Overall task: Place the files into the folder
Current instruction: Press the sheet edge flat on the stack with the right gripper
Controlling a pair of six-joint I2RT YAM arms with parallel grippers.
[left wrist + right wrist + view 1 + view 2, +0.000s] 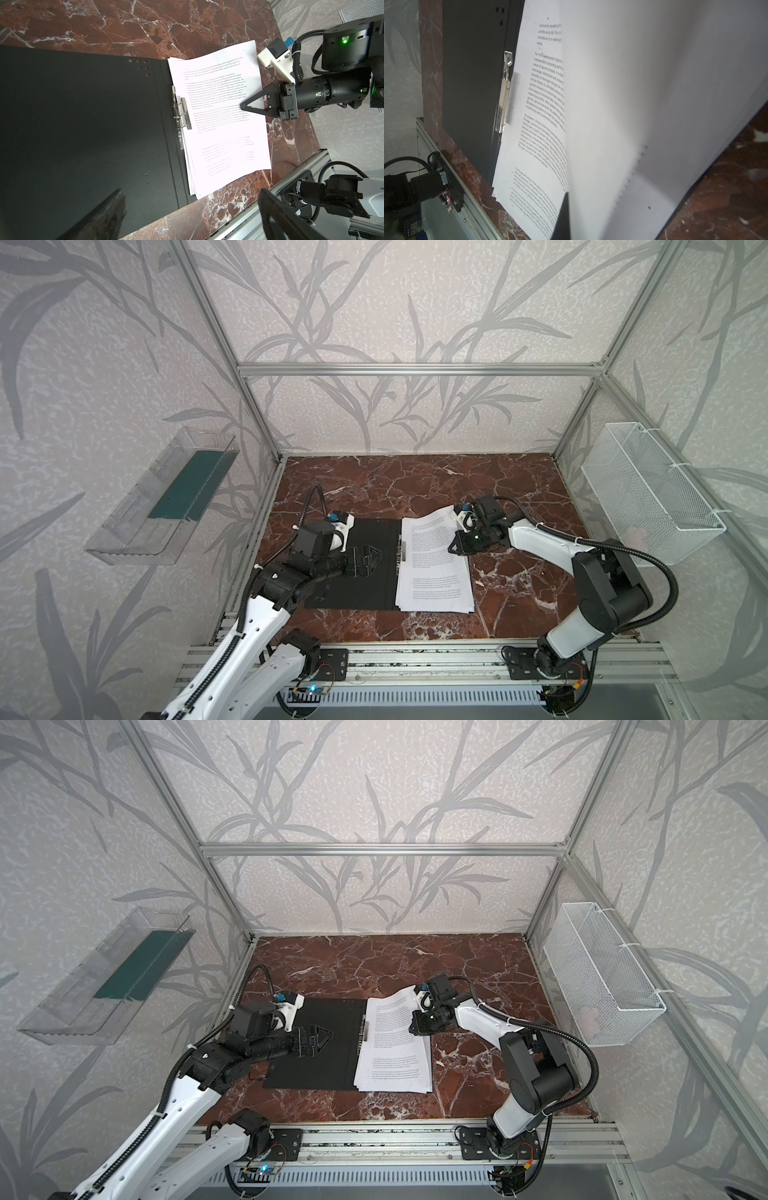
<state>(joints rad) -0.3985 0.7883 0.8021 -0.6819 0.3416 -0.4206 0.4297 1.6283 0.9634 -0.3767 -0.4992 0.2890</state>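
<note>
Squaring the files [434, 572], fanned on the right half of the open folder [349, 593] beside its spine clip [182, 112], calls for light clipward pressure from the closed right end effector [243, 107] touching them, while the wide-open left end effector [373, 558], above the folder's left half, could pin it.

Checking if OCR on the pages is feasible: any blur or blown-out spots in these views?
Right wrist view: the nearest sheet of the papers is blurred white, farther text sharp. Left wrist view: lower paragraphs washed out, upper ones legible. Both top views: print too small to read.
</note>
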